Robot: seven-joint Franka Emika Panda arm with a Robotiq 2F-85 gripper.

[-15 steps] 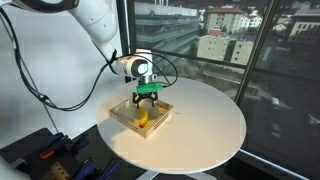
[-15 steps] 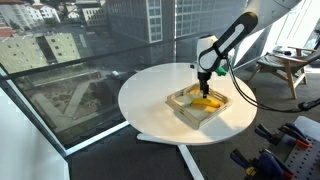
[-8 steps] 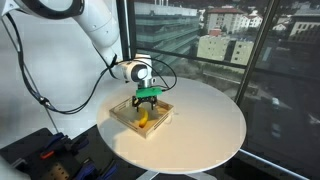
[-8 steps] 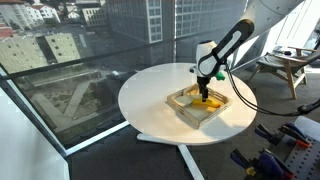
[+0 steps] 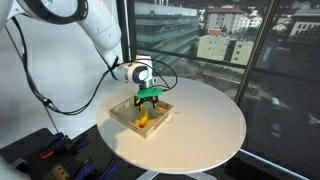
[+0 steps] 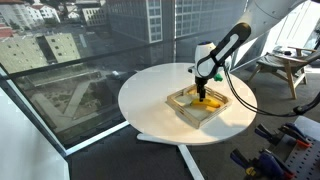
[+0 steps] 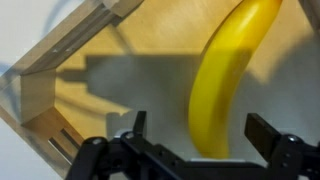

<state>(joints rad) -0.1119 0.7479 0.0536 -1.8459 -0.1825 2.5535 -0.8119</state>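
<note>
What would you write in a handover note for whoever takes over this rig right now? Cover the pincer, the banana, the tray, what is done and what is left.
Pincer: open, holding nothing, hovering just above the banana.
Banana: lying inside the wooden tray on the round white table.
Done: pincer lined up over the banana.
Left: banana not yet gripped.

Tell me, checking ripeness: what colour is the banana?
Yellow; the banana shows best in the wrist view.
</note>
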